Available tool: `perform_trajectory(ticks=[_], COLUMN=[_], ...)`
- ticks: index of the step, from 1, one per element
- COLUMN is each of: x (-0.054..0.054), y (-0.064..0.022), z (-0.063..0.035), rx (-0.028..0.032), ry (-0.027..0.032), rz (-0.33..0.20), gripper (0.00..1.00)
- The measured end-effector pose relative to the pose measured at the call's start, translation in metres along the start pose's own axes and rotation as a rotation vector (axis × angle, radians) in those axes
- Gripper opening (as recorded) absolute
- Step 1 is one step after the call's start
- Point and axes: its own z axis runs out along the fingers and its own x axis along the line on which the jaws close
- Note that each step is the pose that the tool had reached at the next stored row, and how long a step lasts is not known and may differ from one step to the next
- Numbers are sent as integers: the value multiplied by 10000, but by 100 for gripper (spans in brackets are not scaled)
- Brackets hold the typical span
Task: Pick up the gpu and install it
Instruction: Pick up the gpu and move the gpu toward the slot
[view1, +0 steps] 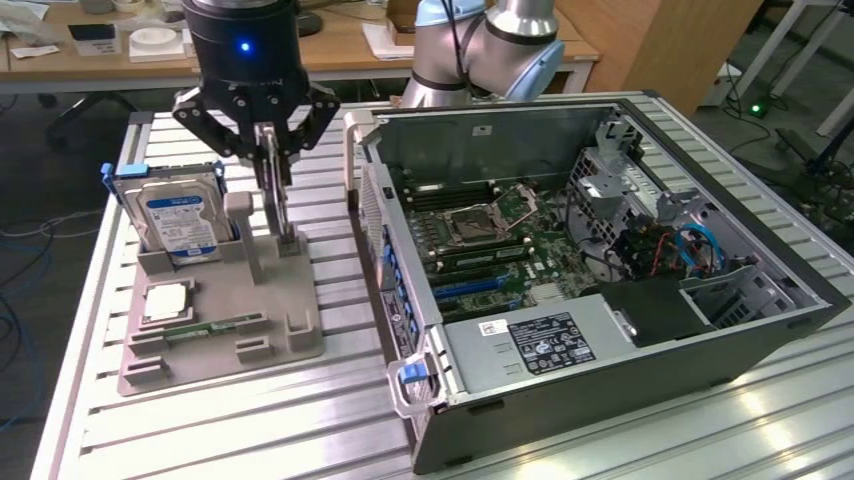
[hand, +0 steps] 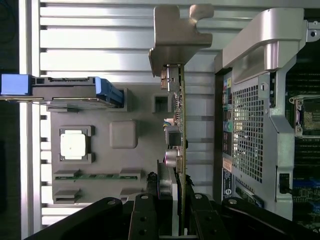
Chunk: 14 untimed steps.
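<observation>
The gpu (view1: 276, 205) is held upright in the air above the grey holder (view1: 254, 310), with its silver bracket (hand: 177, 40) at the end that lies away from the fingers. The gripper (view1: 272, 160) is closed to a narrow gap on the two faces of the card and grips it from above. The lower edge is clear of its slot. In my judgement the hold is the weak point: the fingers take only a small part of a thin board, so the card may tilt or swing if it is moved quickly, and a tilted card may jam in the slot. The bracket may also catch on the holder or on the rim of the computer case (view1: 467, 140), which is just beside it. Too much pressure could hurt the small parts on the board. The holder carries three other things. A hard drive (view1: 180, 220) with blue side rails stands near the gpu, a square processor chip (view1: 167, 300) lies flat in its pocket, and a narrow memory stick (view1: 214, 328) lies in a groove toward the front. The case lies open on the exterior view's right, and inside it are the motherboard (view1: 507, 245), a labelled power supply (view1: 534, 345) and blue and red cables (view1: 681, 250).
</observation>
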Motion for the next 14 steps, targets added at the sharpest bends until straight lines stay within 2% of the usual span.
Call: perform_trajectory(ticks=[14], x=[-1], y=[7], z=[-124], rx=[-1], ry=[0], rz=[0], gripper=[28])
